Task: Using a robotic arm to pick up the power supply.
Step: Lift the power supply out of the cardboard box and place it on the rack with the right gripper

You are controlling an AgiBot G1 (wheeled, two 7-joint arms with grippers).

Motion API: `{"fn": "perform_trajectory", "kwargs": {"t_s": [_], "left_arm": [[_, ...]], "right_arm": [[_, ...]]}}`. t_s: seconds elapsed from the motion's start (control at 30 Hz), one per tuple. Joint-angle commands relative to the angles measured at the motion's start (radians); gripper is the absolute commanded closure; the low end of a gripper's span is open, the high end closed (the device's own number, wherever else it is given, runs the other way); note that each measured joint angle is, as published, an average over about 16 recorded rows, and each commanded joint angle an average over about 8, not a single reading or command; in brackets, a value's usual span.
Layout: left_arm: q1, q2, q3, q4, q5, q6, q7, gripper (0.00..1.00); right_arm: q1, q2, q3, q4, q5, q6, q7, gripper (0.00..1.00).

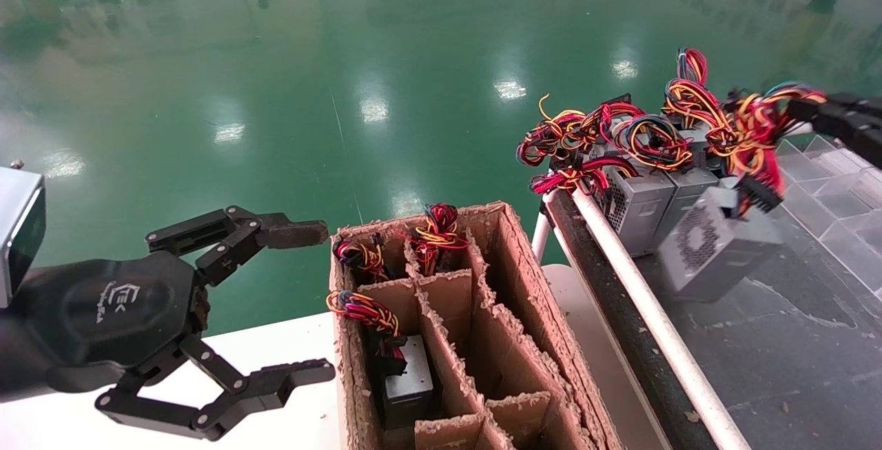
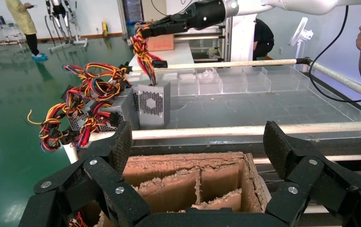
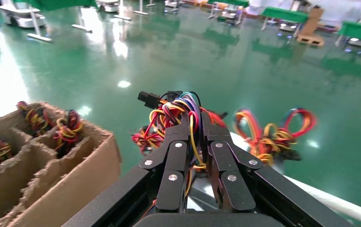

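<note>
R tool (image 3: 195, 142) pinched tight on wire bundle (image 1: 754, 123) of power supply (image 1: 716, 243); box hangs tilted below it, over counter (image 1: 792, 340). L tool (image 1: 313, 302) spread wide, idle beside cardboard box (image 1: 524, 278).

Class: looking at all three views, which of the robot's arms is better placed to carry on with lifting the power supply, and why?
The right. The right gripper is already shut on the wire bundle of the power supply, which hangs tilted by the table. The left gripper hangs open beside the cardboard box.
</note>
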Motion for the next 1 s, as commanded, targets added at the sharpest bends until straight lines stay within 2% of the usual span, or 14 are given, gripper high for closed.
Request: {"fn": "perform_trajectory", "kwargs": {"t_s": [0.03, 0.53, 0.6, 0.8, 0.83, 0.87, 1.0], "left_arm": [[0.0, 0.0, 0.0, 0.0, 0.0, 0.0, 0.0, 0.0], [0.0, 0.0, 0.0, 0.0, 0.0, 0.0, 0.0, 0.0], [0.0, 0.0, 0.0, 0.0, 0.0, 0.0, 0.0, 0.0], [0.0, 0.0, 0.0, 0.0, 0.0, 0.0, 0.0, 0.0], [0.0, 0.0, 0.0, 0.0, 0.0, 0.0, 0.0, 0.0], [0.0, 0.0, 0.0, 0.0, 0.0, 0.0, 0.0, 0.0], [0.0, 0.0, 0.0, 0.0, 0.0, 0.0, 0.0, 0.0]], "right_arm": [[0.008, -0.015, -0.009, -0.022, -0.012, -0.008, -0.013, 1.0], [0.04, -0.087, -0.043, -0.061, -0.028, -0.017, -0.039, 1.0], [0.043, -0.094, -0.047, -0.068, -0.033, -0.012, -0.045, 0.91], [0.054, -0.111, -0.056, -0.094, -0.043, 0.0, -0.062, 0.17], [0.056, -0.112, -0.057, -0.098, -0.044, 0.0, -0.063, 0.08], [0.058, -0.114, -0.058, -0.102, -0.045, 0.0, -0.065, 0.01], [0.066, -0.118, -0.061, -0.113, -0.048, -0.004, -0.069, 0.0]]}}
